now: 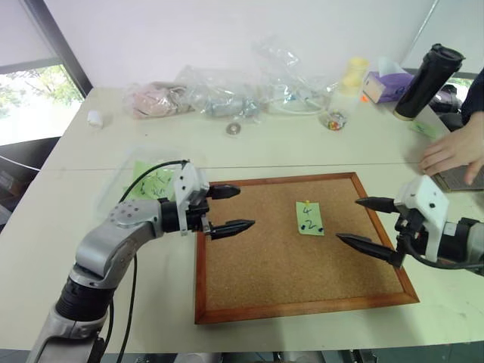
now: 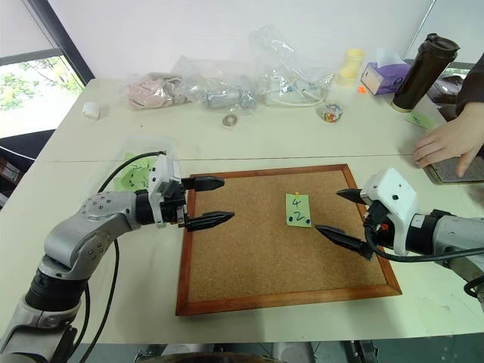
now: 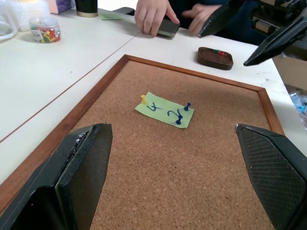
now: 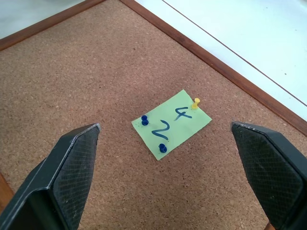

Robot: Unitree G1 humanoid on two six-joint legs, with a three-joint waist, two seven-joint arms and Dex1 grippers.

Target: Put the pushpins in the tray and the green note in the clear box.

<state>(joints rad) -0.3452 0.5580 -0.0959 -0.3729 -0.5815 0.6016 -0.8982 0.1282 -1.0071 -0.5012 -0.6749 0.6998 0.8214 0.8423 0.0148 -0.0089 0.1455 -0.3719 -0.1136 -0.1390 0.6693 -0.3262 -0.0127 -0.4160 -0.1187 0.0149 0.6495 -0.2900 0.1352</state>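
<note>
the left gripper [image 1: 228, 208], a pair of black tapered fingers on a white-and-grey wrist, is hovering over the left edge of the large wood-framed cork board [image 1: 265, 268] with its fingers standing wide apart and nothing between them. the right gripper [image 1: 365, 222] is hanging over the board's right edge, its two black fingers likewise spread wide and holding nothing.

the small light green rectangular paper note [image 1: 309, 218], inked with a "4" above a "2", is lying flat on the cork between the two grippers, nearer the right one, straight ahead of each gripper's fingertips. three pushpins are sticking in it: a yellow round-headed pushpin [image 4: 195, 103] at the edge by the "4", and two dark blue pushpins [image 4: 144, 119] at the end by the "2", the second one [image 4: 163, 148] near the corner.

the small dark reddish-brown tray with rounded corners [image 3: 215, 57] is sitting on the white table beyond the board's frame, past the right gripper as the left wrist camera sees it, with something small and coloured lying in it. the shallow clear plastic box [image 1: 125, 178] is resting on the table just behind the left gripper's wrist, with a scribbled green slip inside.

a person's hand [image 1: 454, 151] is resting on the table beyond the right gripper, on a flat dark object.
</note>
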